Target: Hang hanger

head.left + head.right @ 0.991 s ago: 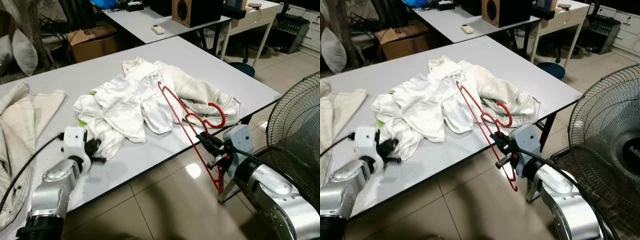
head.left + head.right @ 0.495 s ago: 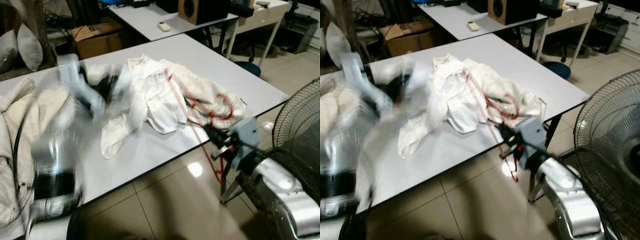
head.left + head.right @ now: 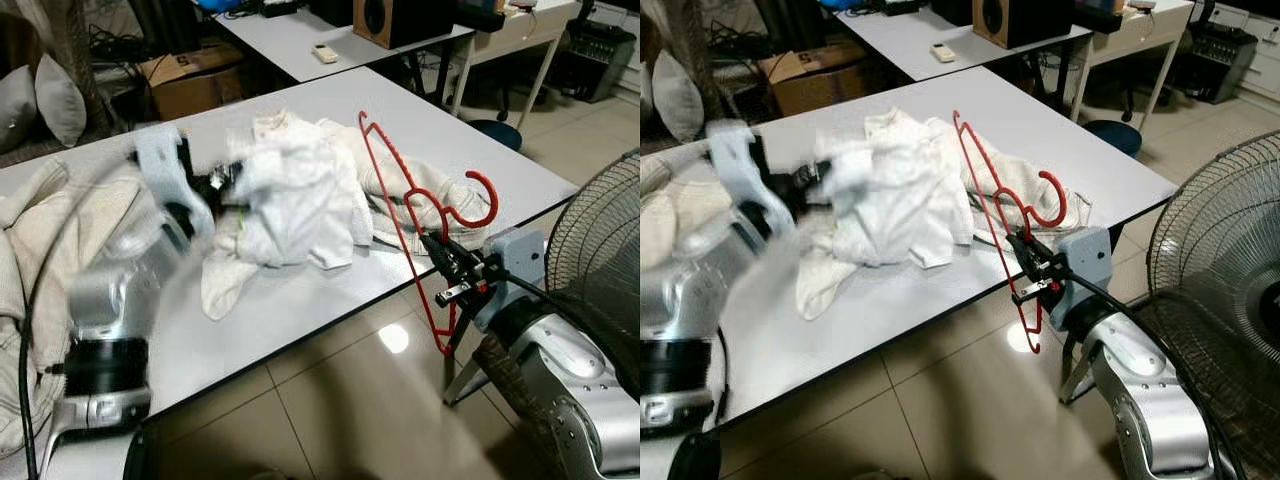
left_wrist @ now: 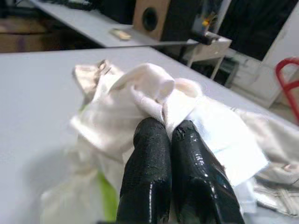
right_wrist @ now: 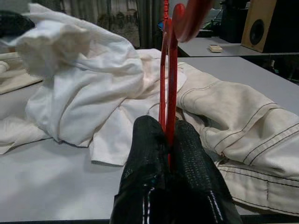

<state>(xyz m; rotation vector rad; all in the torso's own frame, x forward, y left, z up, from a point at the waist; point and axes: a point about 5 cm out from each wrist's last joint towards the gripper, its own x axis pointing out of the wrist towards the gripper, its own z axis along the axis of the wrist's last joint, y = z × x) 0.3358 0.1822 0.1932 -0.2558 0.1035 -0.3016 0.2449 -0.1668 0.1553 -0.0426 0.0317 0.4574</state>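
On the robot's left, the left gripper [image 4: 164, 128] is raised over the grey table [image 3: 300, 300] with its two black fingers pinched together on a fold of the white garment [image 3: 295, 195]. The cloth bunches up just past the fingertips and drapes down from them onto the tabletop; the arm itself is motion-blurred in the head views. Behind that gripper, at the table's left end, lies a beige cloth [image 3: 40, 215]. Beyond the white garment, toward the right gripper, a cream garment with dark stitching [image 5: 243, 121] lies crumpled on the table. The right gripper [image 3: 1032, 262] sits just off the table's near edge, fingers clamped on the red hanger [image 3: 405, 215]. The hanger stands tilted, its hook curling up just above the gripper and its frame rising over the clothes. A standing fan [image 3: 600, 260] is close beside the right arm.
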